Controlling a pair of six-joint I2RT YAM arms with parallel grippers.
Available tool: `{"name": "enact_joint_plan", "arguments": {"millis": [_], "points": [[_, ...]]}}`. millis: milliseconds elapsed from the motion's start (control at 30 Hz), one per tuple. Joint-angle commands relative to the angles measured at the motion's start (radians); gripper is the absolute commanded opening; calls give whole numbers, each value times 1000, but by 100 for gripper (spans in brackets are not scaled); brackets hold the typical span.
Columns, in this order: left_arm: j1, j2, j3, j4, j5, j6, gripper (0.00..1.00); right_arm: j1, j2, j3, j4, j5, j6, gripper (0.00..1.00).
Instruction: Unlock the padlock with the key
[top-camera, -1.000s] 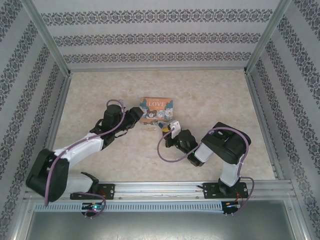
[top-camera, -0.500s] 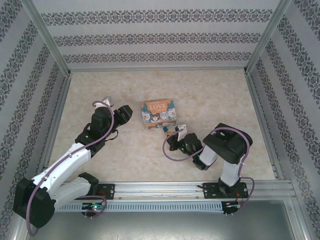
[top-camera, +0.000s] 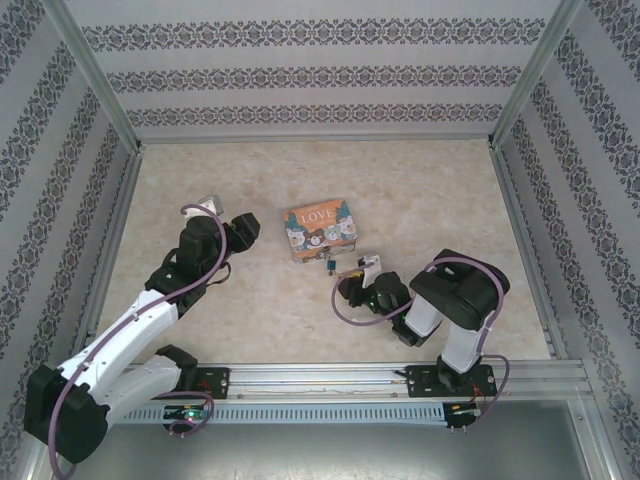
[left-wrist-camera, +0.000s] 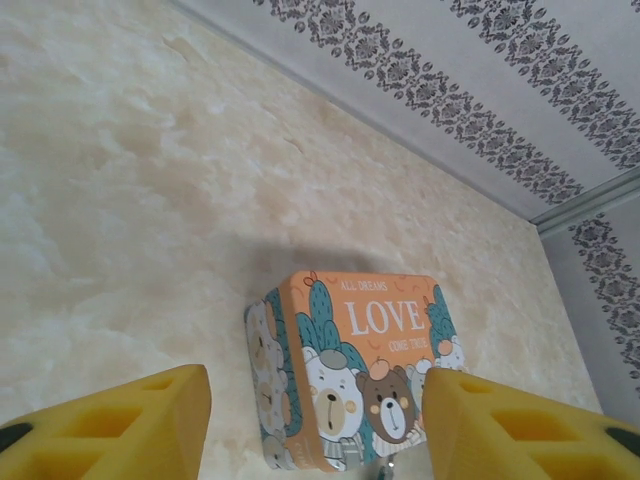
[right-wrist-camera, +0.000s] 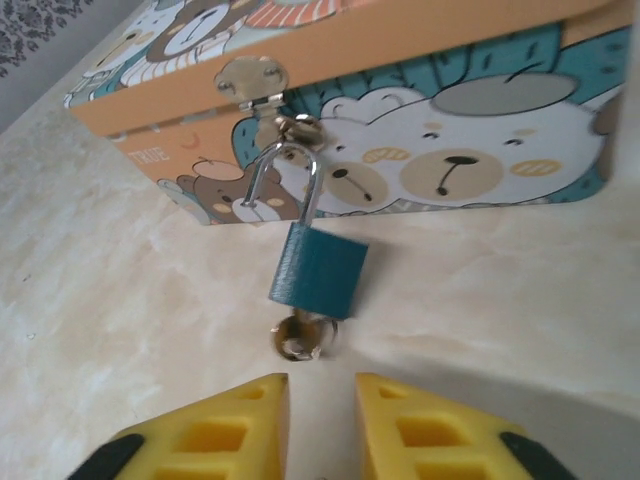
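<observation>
The small blue padlock (right-wrist-camera: 318, 272) hangs by its silver shackle (right-wrist-camera: 282, 180) from the hasp of the LOVE box (right-wrist-camera: 470, 150). One shackle leg enters the body; the other seems to end just left of it. The key (right-wrist-camera: 300, 337) sticks in the padlock's underside. My right gripper (right-wrist-camera: 322, 415) sits just short of the key, open by a narrow gap with nothing between its yellow fingers (right-wrist-camera: 215, 440). From above, the padlock (top-camera: 328, 262) lies between the box (top-camera: 320, 226) and the right gripper (top-camera: 350, 277). My left gripper (top-camera: 245, 228) stands wide open, left of the box (left-wrist-camera: 350, 360).
Metal frame rails and patterned walls close in the marble-look table (top-camera: 420, 190) on three sides. The arm bases sit on a rail (top-camera: 320, 378) along the near edge. Open tabletop lies behind and to both sides of the box.
The left gripper backed off leftward from the box's side. The right gripper withdrew from the padlock toward the near right, leaving the key in it. The box turned slightly.
</observation>
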Motion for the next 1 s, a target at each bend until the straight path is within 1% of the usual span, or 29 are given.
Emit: {"name": "enact_joint_plan", "arguments": {"millis": [0, 133, 233, 333, 433, 467, 567, 700, 800, 967], "points": [[18, -19, 46, -51, -19, 56, 62, -24, -62, -22, 9, 14, 5, 27], [30, -14, 57, -57, -2, 71, 72, -57, -157, -27, -73, -11, -2, 33], [46, -2, 58, -46, 28, 76, 77, -71, -264, -5, -202, -19, -20, 41], [75, 24, 67, -39, 82, 76, 80, -74, -389, 19, -349, 20, -47, 57], [109, 68, 93, -42, 168, 81, 81, -90, -512, 59, -519, 41, -70, 75], [120, 86, 109, -53, 196, 87, 81, -103, -545, 77, -570, 28, -68, 81], [145, 139, 173, -101, 263, 126, 83, -149, -618, 144, -680, -74, -36, 98], [153, 233, 278, -191, 321, 194, 86, -202, -641, 235, -747, -219, 25, 98], [152, 315, 350, -248, 369, 219, 87, -231, -627, 267, -773, -275, 81, 98], [151, 435, 396, -246, 471, 207, 86, -268, -583, 314, -853, -360, 180, 98]]}}
